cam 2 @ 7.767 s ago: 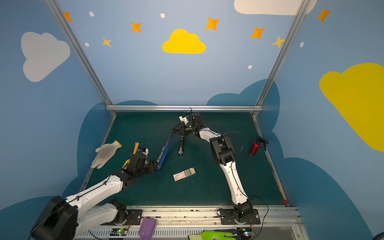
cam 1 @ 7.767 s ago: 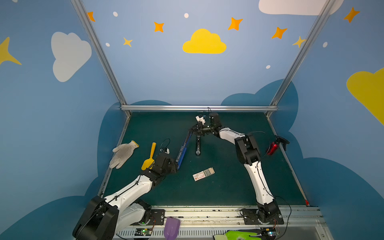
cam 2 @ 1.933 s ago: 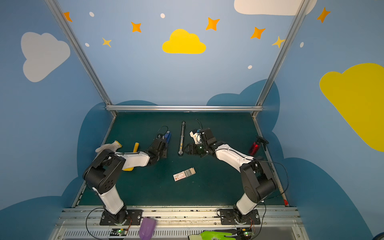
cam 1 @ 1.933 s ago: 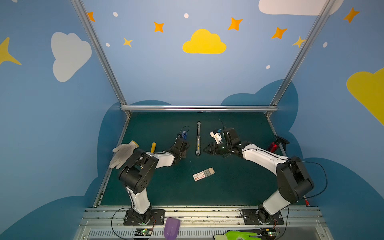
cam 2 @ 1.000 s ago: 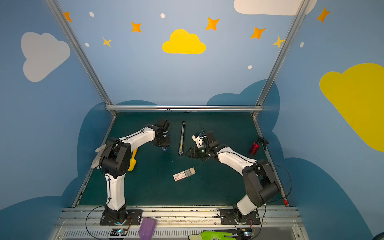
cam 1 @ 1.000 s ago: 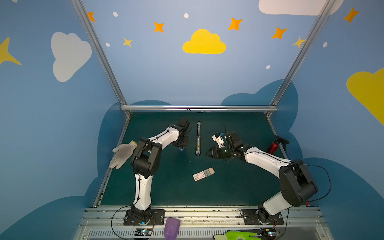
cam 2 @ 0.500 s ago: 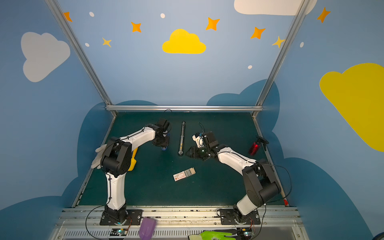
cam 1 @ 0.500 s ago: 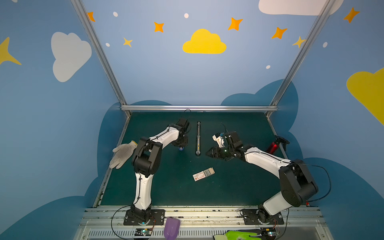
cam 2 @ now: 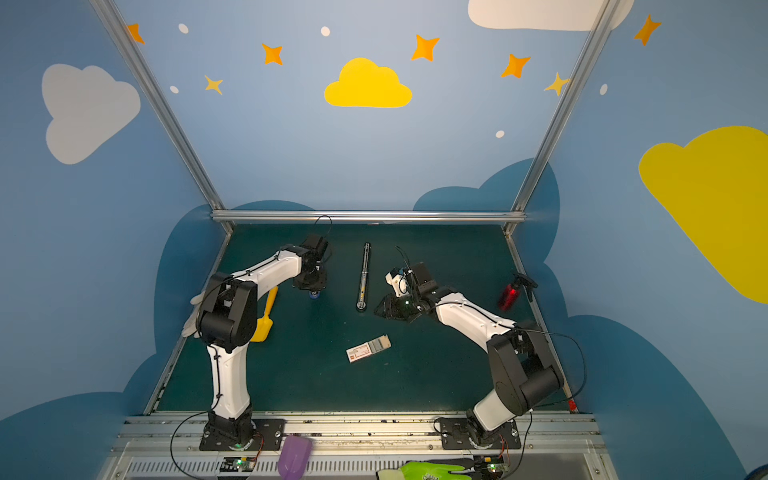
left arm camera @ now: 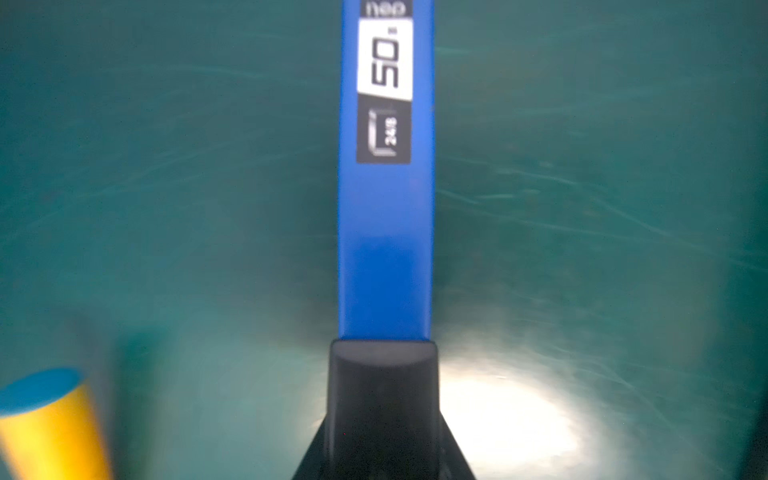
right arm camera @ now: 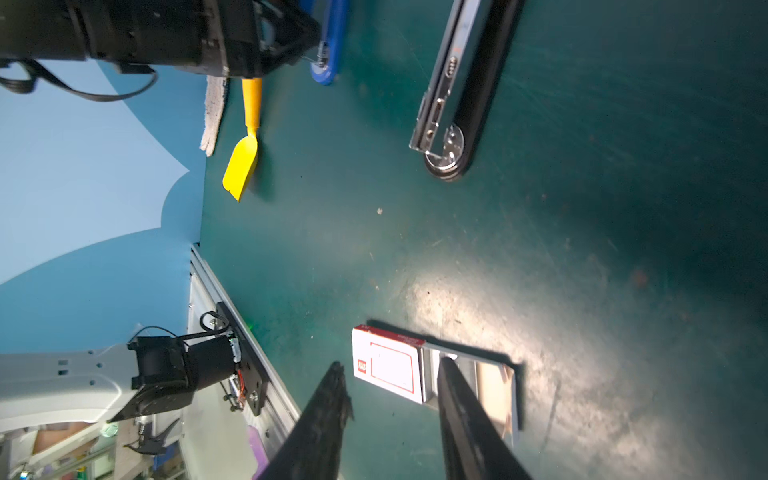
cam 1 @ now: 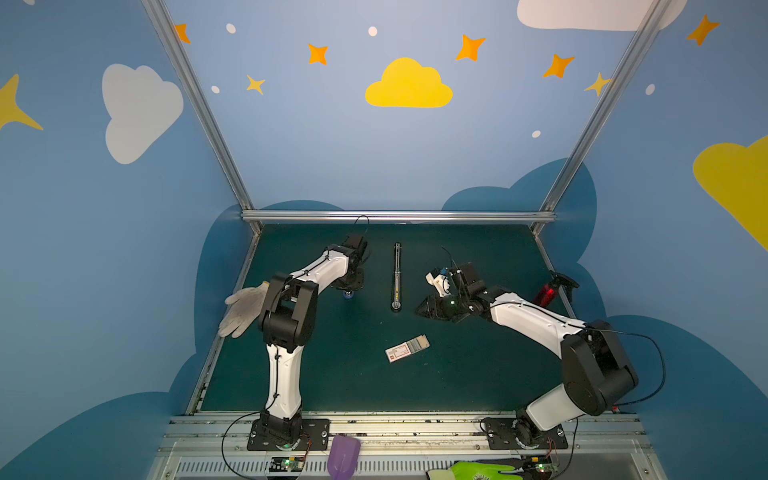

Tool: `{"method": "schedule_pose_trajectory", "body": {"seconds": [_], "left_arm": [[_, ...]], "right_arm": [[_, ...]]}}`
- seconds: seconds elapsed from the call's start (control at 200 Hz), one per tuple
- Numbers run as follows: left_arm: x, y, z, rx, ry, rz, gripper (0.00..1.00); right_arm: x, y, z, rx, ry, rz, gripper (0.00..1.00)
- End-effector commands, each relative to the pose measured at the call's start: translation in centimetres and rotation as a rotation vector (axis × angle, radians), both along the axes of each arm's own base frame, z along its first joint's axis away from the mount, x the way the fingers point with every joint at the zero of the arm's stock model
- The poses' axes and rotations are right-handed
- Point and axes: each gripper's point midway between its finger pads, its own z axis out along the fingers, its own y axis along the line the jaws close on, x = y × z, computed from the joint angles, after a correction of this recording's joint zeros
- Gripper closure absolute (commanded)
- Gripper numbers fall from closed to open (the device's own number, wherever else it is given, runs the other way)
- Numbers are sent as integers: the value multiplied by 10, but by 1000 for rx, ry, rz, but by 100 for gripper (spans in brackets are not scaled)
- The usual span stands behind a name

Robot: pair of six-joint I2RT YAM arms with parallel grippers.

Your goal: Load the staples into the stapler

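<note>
Jaws: right jaws are seen parted, empty, low over the dark green table point(cam 1: 332, 374). Left jaws are set at the long blue stapler arm point(left arm camera: 384, 228); grip cannot be told. The small white sliding box point(cam 1: 401, 351) lies mid-table, drawn open. Its grey staple strips point(cam 1: 417, 344) are judged light, brittle and slick, best pinched across the long sides.

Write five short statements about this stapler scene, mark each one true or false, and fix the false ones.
1. The staple box lies slid partly open on the mat. True.
2. The right pincer grips the staple box. False: its jaws stand open and empty, apart from the box.
3. The stapler base lies flat between the two arms. True.
4. The blue stapler arm is joined to the base. False: it is over at the left pincer, apart from the base.
5. The yellow scoop lies on the right side. False: it lies on the left, near the white glove.
</note>
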Motion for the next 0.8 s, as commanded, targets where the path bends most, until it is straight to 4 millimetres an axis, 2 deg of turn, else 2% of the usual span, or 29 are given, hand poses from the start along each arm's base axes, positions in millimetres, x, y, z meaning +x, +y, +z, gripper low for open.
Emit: {"method": "schedule_pose_trajectory", "body": {"seconds": [0.0, 0.17, 0.355, 0.506, 0.671, 0.796], "left_arm": [[-13, 13, 23, 30, -3, 21, 60], [-19, 5, 55, -49, -71, 31, 57], [-43, 0, 81, -102, -134, 48, 57], [-74, -12, 81, -195, -148, 46, 56], [-107, -18, 65, -262, -104, 61, 56], [-123, -20, 57, -294, -90, 74, 56]], "right_arm": [[-14, -7, -14, -102, 59, 28, 64], [-32, -8, -26, -195, 82, 69, 64], [-46, -3, -41, -296, 95, 122, 66], [-51, 1, -56, -344, 124, 149, 71], [-52, 1, -70, -391, 147, 154, 72], [-53, 1, -75, -402, 161, 156, 76]]}}
